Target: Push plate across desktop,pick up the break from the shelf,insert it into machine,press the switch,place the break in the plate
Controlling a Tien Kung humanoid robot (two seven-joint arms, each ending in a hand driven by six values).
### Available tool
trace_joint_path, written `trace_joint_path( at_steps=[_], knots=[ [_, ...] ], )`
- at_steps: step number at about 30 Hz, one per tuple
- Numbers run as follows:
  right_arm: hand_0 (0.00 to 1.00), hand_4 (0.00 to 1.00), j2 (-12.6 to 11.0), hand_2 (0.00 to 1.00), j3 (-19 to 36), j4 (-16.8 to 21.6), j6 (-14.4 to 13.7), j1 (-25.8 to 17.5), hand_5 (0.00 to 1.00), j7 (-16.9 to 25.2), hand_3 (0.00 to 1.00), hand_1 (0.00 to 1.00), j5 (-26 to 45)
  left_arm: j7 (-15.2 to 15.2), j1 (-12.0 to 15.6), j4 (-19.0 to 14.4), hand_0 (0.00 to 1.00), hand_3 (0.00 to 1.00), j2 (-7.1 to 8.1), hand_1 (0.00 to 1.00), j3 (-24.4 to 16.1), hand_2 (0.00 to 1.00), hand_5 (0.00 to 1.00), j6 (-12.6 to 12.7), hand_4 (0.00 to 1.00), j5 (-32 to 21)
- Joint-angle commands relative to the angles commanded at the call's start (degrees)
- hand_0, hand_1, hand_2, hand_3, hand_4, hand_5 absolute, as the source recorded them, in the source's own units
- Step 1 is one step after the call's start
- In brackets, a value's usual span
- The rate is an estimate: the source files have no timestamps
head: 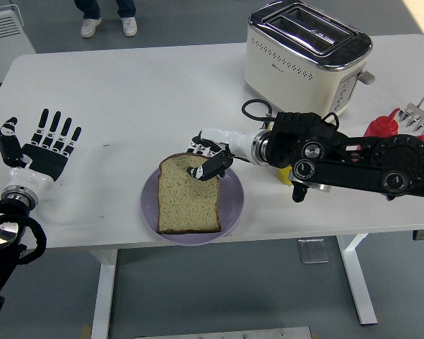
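bread [188,203] is tilted over the plate [233,205], a lilac round one near the tabletop's [141,92] front edge, with the slice's lower corners close to the plate's near rim. seen from the head view, my right hand [206,157] sits at the slice's top right corner, fingers [210,167] curled in and touching the crust; whether they pinch it or only rest on it i cannot tell. my right arm [353,162] comes in low from the right edge, crossing in front of the toaster [307,53], which stands well back at the far right with both slots open on top. a black cable [253,109] loops between the toaster and my wrist. just behind my arm show a red bottle top [383,125], a bit of something yellow [285,174] and the end of a metal rack [422,113]. my left hand [41,148] rests at the left, palm up, fingers spread and holding nothing. at the top edge a person's shoes [109,26] stand on the floor, and a white heater [7,35] shows at the corner.
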Motion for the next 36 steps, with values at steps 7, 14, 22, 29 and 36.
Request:
trace_joint_path(
  at_steps=[7,14,22,29,36],
  knots=[
    [0.416,0.737,0.1,0.676,0.0,-0.3,-0.6,0.0,0.334,0.7,0.651,0.618,0.0,-0.1,0.0,0.2,0.818,0.711,0.02,0.759,-0.2,0.722,0.998,0.1,0.638,0.1],
    [0.425,0.750,0.1,0.676,0.1,-1.0,-1.3,0.2,0.351,1.5,0.657,0.620,-1.7,-0.1,-0.1,0.2,0.818,0.711,0.02,0.760,-0.2,0.722,0.998,0.1,0.637,0.1],
    [0.426,0.746,-0.2,0.671,1.1,-1.3,-1.8,0.4,0.353,2.2,0.654,0.616,-4.9,-0.1,-0.1,0.5,0.818,0.710,-0.01,0.761,-0.3,0.721,0.998,0.1,0.639,0.2],
    [0.427,0.743,-1.2,0.669,4.0,-0.3,-1.9,-0.1,0.351,2.4,0.649,0.614,-7.1,-0.1,0.1,0.0,0.819,0.710,0.06,0.761,-0.7,0.721,0.998,0.1,0.639,0.1],
    [0.430,0.739,-3.2,0.659,10.3,2.3,-2.6,-2.0,0.348,2.5,0.641,0.611,-10.4,0.0,0.4,-1.5,0.819,0.709,0.22,0.760,-1.1,0.721,0.998,0.2,0.641,-0.4]
  ],
)
